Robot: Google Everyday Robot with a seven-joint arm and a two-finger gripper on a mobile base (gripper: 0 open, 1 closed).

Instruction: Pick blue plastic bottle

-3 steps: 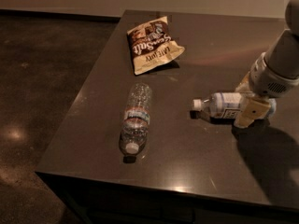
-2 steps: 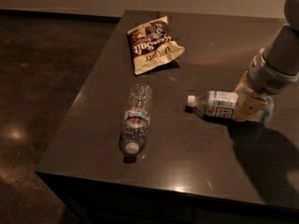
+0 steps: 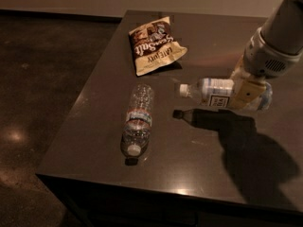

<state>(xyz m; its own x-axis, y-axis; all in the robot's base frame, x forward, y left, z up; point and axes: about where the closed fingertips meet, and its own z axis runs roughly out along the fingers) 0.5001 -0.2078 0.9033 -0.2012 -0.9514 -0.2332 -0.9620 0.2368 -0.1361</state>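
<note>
The blue plastic bottle (image 3: 215, 92), with a white cap pointing left and a pale label with a dark text panel, hangs on its side above the dark table (image 3: 189, 145). Its shadow lies on the table just below it. My gripper (image 3: 246, 91) comes in from the upper right and is shut on the bottle's right half, its cream-coloured fingers (image 3: 247, 94) across the body.
A clear ribbed bottle (image 3: 137, 119) with a narrow band label lies on the table at the left, cap toward the front edge. A brown and cream snack bag (image 3: 155, 44) lies at the back. The table's left edge drops to a dark floor.
The blue bottle has risen off the table in my gripper and now hangs above its shadow. The arm has lifted slightly. The other bottle and the bag have not moved.
</note>
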